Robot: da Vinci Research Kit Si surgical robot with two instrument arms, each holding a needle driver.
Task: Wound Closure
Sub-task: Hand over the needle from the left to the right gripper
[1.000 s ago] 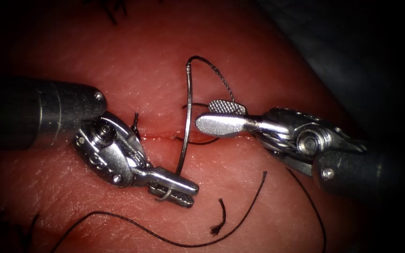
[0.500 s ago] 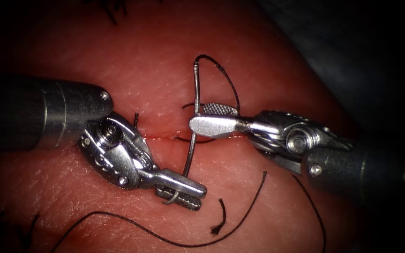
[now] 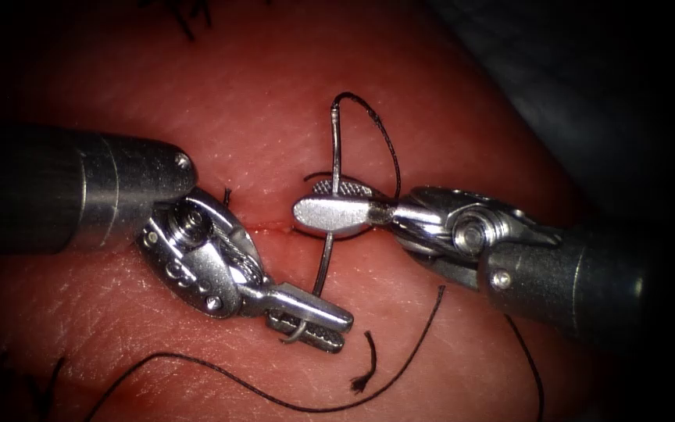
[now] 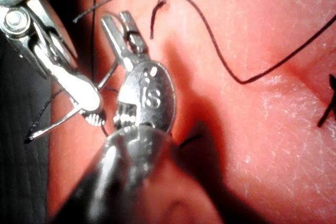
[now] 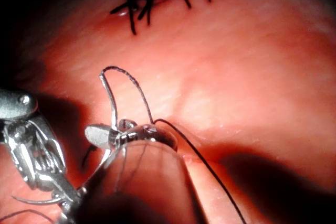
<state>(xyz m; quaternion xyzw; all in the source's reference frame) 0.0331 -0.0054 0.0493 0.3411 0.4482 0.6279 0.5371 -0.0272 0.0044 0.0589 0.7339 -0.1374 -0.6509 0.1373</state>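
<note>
The left gripper, polished steel with ribbed inner faces, reaches in from the left on a dark grey shaft, its wrist bent down and rightward over the glistening pink tissue; its jaws are clenched on the needle close to the pointed end, whose short tip curls out below them; this grasp sits below the cut, a thin red line running across the tissue; from there the slim steel curve rises clear of the tissue, crosses above the cut and ends where the black thread joins it in a loop; the right gripper, smooth and spoon-shaped with a cross-hatched face, lies level over the cut, its jaws set either side of the needle's middle; whether they pinch it I cannot tell; a frayed cut end lies near the tissue's lower edge.
</note>
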